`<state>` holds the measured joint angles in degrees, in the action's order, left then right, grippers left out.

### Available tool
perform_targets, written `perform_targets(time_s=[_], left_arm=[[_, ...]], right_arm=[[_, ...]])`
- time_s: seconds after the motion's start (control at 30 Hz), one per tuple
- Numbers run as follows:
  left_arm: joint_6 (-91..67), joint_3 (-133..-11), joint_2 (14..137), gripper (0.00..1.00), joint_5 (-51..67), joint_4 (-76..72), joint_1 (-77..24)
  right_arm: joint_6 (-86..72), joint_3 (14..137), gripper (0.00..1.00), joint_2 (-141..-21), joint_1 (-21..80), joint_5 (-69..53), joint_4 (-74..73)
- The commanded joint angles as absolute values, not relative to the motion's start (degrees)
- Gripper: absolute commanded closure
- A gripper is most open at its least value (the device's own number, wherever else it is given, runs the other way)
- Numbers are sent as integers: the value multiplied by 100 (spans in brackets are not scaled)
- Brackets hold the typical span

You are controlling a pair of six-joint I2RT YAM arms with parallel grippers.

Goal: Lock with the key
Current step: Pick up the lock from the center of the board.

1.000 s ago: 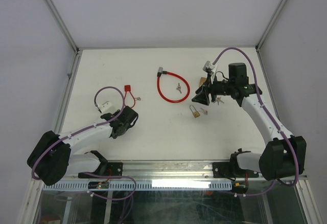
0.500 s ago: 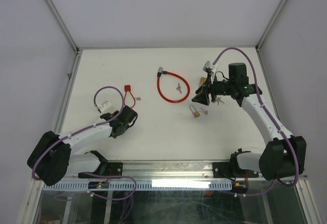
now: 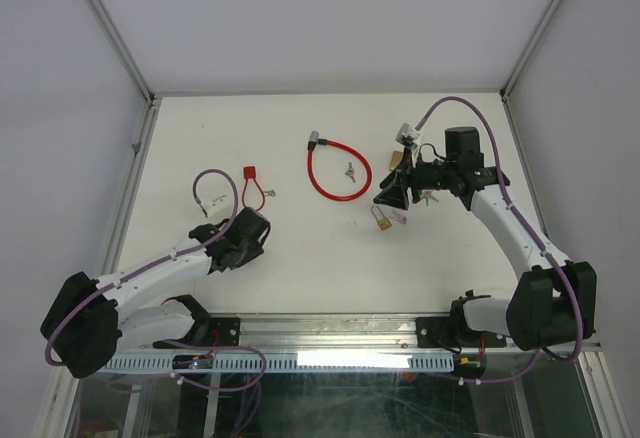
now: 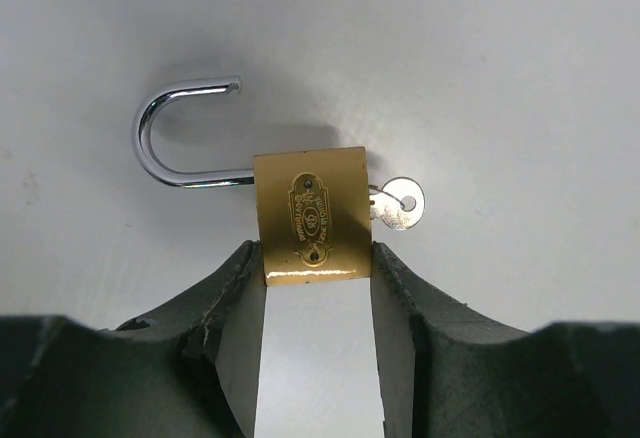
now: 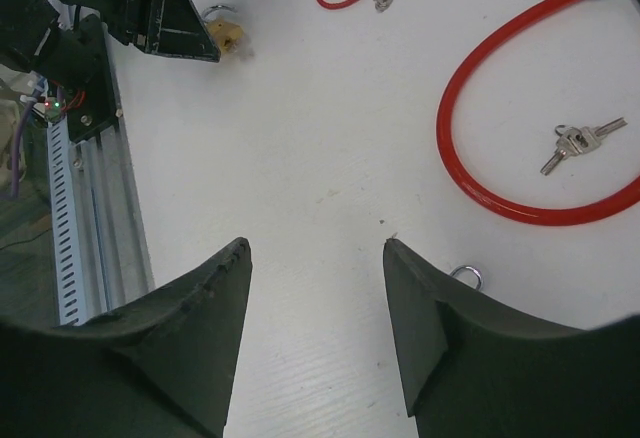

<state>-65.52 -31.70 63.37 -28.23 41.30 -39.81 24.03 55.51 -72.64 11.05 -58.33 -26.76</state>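
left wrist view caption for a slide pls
Left gripper clamps a brass padlock, shackle open, key in its keyhole.

No text, brand or number can be read anywhere. The nearest thing is on the padlock (image 4: 311, 216): an oval stamped badge (image 4: 311, 221) sits at the middle of its brass face, with a rivet at its 12 o'clock and another at its 6 o'clock. Raised marks that look like lettering run around a small round emblem, but they are too fine and blurred to make out. In the top view a left wrist camera and a right wrist camera, both white, sit on the arms, with purple cables running to them. Each is too small to show any print.
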Motion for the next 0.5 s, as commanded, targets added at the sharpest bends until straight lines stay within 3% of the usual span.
perform_targets(time_s=[0.0, 0.2, 0.47], left_arm=[[-6442, -3800, 6147, 87, -2670, 3918, -4624], [-6258, -4222, 6653, 86, -2821, 3364, -5626], [-5596, -4260, 7230, 86, -2626, 1768, -6198]], right_arm=[[2170, 5450, 42, -7244, 1134, -6304, -2150], [1904, 5186, 42, -7397, 1134, -6715, -1708], [1030, 4724, 42, -7758, 1136, -6917, -556]])
